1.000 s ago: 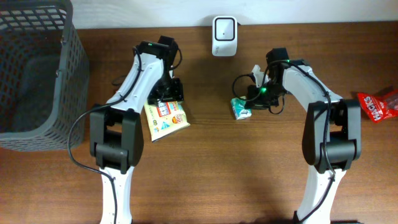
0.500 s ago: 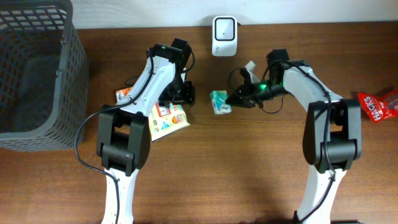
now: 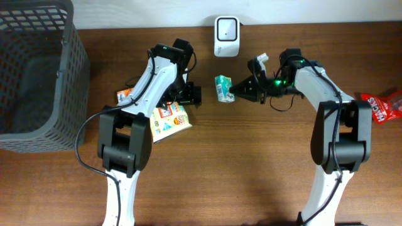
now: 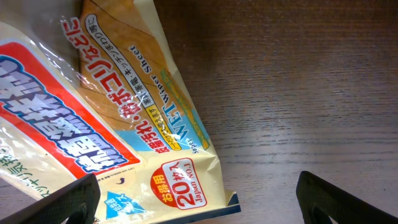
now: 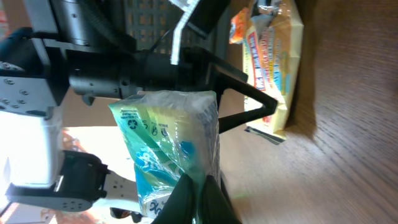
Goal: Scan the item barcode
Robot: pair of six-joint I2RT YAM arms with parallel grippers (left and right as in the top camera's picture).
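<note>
A small green-and-blue packet (image 3: pixel 222 88) hangs just below the white scanner (image 3: pixel 226 28), with my right gripper (image 3: pixel 235 94) shut on its edge. The right wrist view has the green packet (image 5: pixel 168 143) pinched between the closed fingers of that gripper (image 5: pixel 202 199). My left gripper (image 3: pixel 190 95) stands open over the wood, just up and right of the yellow wet-wipe packet (image 3: pixel 168 119). Its wrist view has the yellow packet (image 4: pixel 112 106) flat on the table, one corner lying between the wide-apart fingertips (image 4: pixel 74 199) of the left gripper (image 4: pixel 199 208), which hold nothing.
A tall grey mesh basket (image 3: pixel 38 75) fills the far left. A small orange packet (image 3: pixel 125 95) lies beside the left arm. A red candy bag (image 3: pixel 382 105) sits at the right edge. The left arm (image 5: pixel 155 62) stands close to the left of the green packet.
My right gripper has carried the green packet left and up toward the scanner. My left gripper has opened wide and shifted right, off the yellow packet.
</note>
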